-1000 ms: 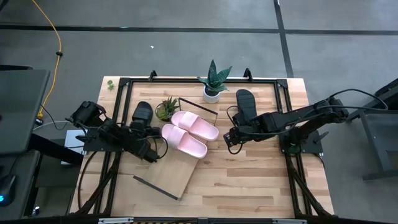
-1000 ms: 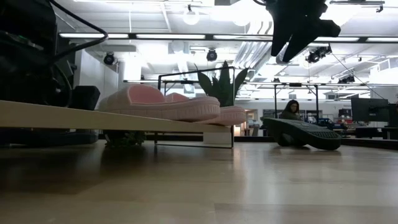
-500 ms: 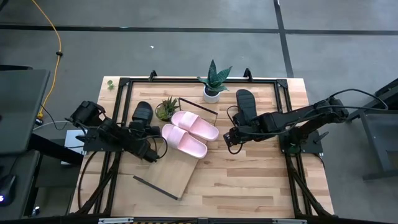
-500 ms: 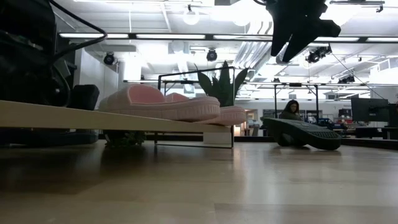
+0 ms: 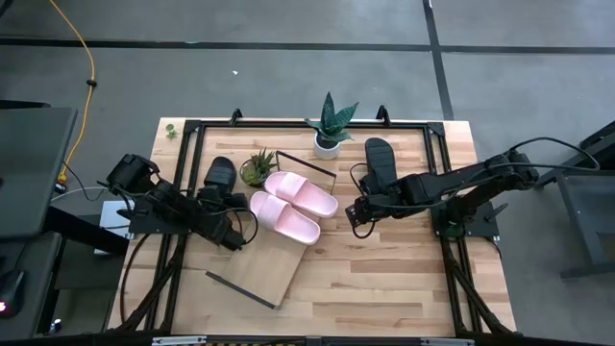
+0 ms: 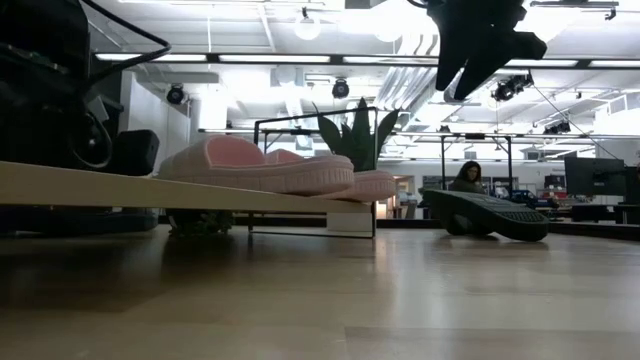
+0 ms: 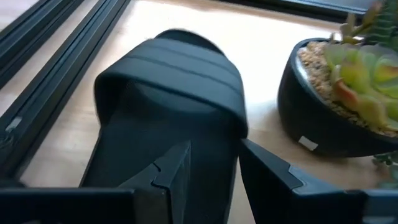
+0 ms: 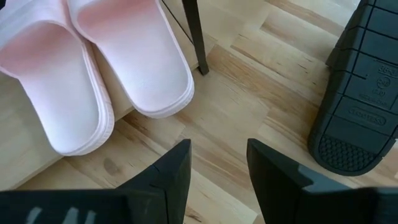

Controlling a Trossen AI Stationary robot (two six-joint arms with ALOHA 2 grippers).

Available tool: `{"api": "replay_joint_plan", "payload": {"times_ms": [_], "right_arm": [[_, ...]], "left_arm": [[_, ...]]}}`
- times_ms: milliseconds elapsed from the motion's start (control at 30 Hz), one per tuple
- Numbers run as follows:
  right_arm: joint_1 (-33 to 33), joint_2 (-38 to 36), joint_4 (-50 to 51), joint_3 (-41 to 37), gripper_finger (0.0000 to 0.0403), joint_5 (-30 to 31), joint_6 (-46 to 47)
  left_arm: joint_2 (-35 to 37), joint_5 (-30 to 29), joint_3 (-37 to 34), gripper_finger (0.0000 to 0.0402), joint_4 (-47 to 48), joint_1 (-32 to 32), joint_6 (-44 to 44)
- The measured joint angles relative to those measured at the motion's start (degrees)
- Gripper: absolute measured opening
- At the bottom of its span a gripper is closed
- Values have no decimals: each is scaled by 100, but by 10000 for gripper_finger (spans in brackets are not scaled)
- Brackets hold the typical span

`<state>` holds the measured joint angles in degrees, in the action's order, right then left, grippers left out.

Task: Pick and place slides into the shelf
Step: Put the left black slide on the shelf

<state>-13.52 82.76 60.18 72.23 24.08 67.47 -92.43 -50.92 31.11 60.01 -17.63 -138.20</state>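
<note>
- Black is the colour to follow in the high view: one black open-toe slide sandal [image 5: 220,174] lies on the light-wood counter [image 5: 384,279] by the left gripper [image 5: 231,234]; the other black sandal [image 5: 379,157] lies beyond the right gripper [image 5: 356,217]. Two pale pink slides [image 5: 293,204] already sit on the long light-wood shelf board [image 5: 264,269].
- Low view: the pink pair [image 6: 262,166] rests on the raised board [image 6: 110,188]; the far black sandal [image 6: 488,213] lies sole-up, well apart from it.
- Left wrist view: the wide black strap [image 7: 171,81] is just ahead of the jaws, its long axis running away from them. They stand released, gripping nothing; this arm looks nearer.
- Right wrist view: jaws parted, empty, over bare wood between the pink pair [image 8: 93,81] and the overturned black sole [image 8: 357,93].
</note>
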Motion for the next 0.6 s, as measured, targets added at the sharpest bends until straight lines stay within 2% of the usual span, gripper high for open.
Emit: {"api": "replay_joint_plan", "payload": {"times_ms": [333, 600], "right_arm": [[0, 0, 2, 0, 146, 14, -343], [0, 0, -7, 0, 146, 235, -734]], "left_arm": [[884, 198, 1, 127, 168, -2, 21], [2168, 691, 1, 127, -106, -3, 1035]]}}
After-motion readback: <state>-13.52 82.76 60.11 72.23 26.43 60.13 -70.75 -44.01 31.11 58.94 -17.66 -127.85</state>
